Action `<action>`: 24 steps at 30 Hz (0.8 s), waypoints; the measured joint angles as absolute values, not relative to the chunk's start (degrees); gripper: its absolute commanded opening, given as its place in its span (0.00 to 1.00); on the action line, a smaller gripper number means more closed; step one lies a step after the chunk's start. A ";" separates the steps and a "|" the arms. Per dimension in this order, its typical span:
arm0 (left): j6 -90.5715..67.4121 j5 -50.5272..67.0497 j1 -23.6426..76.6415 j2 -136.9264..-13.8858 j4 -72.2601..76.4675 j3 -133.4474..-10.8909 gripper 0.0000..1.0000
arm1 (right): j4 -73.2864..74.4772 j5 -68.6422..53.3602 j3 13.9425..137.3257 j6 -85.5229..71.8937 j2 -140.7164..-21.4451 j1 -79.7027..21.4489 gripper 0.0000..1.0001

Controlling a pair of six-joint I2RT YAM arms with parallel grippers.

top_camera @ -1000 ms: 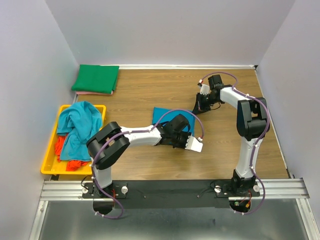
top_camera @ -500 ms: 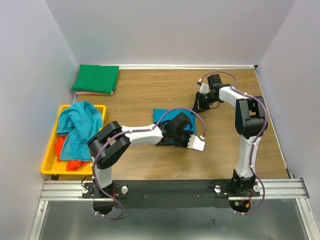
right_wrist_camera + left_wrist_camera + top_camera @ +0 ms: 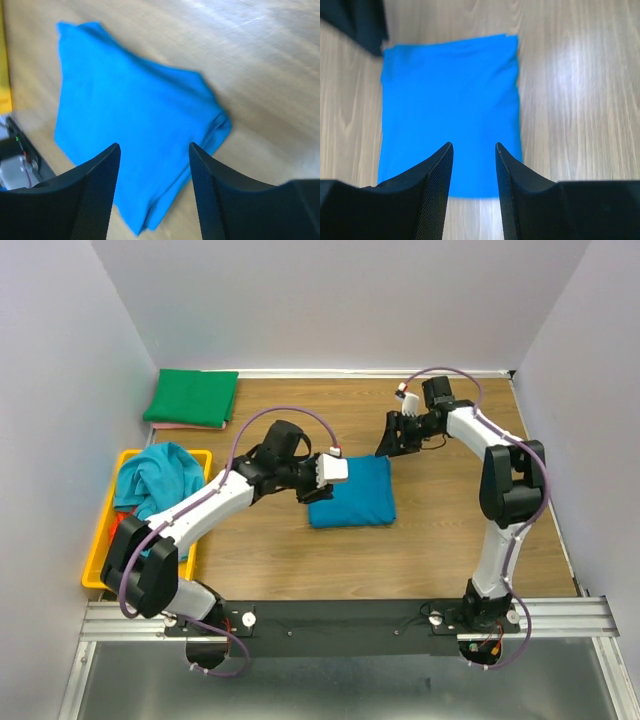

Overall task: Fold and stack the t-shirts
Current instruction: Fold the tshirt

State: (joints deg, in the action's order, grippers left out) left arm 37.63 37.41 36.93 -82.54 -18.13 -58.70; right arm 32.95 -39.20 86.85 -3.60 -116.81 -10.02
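T-shirts, teal and orange, in yellow bin

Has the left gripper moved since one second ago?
Yes. The left gripper moved away from the base rail and leftward, toward the green folded shirt; it now hangs over the left edge of the blue shirt.

- Robotics lab test cell, seen from above and from two wrist cameras.
- Boxed in on three sides by bare, pale walls.
- Wood-grain table edged along the near side by an aluminium rail.
- Left arm and right arm bolted to that rail, looped with purple cables.
- Yellow tray of crumpled t-shirts at the table's left.
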 measured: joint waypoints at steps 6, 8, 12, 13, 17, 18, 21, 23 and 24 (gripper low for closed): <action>36.67 41.08 30.46 -81.54 -25.82 -58.26 0.47 | 39.42 -39.27 85.27 4.62 -107.11 -10.02 0.49; 34.50 43.79 29.30 -81.89 -26.79 -58.28 0.47 | 41.19 -41.10 84.16 6.28 -103.79 -10.02 0.45; 28.49 50.15 29.26 -83.61 -25.36 -58.15 0.47 | 41.78 -48.64 78.96 6.90 -99.26 -10.02 0.43; 25.93 52.53 29.26 -85.06 -24.05 -57.80 0.47 | 42.41 -51.70 75.79 6.55 -98.87 -10.20 0.43; 17.26 58.59 29.26 -91.29 -18.68 -56.03 0.47 | 43.20 -57.54 69.91 5.23 -102.87 -11.38 0.41; 16.58 59.02 29.19 -92.44 -18.20 -55.83 0.47 | 43.20 -57.98 69.60 5.02 -104.18 -11.53 0.41; 12.58 61.43 28.51 -97.47 -15.92 -55.44 0.47 | 43.16 -58.50 68.95 4.86 -109.08 -12.12 0.39; 11.33 62.61 27.07 -101.56 -14.92 -55.48 0.47 | 43.13 -58.35 68.77 4.82 -110.65 -12.03 0.38; 10.79 62.89 25.98 -104.36 -14.48 -55.55 0.47 | 43.09 -57.95 68.64 4.82 -111.22 -11.99 0.37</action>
State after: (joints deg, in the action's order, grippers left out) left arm 10.79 62.89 25.98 -104.36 -14.48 -55.55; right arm 43.09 -57.95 68.64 4.82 -111.22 -11.99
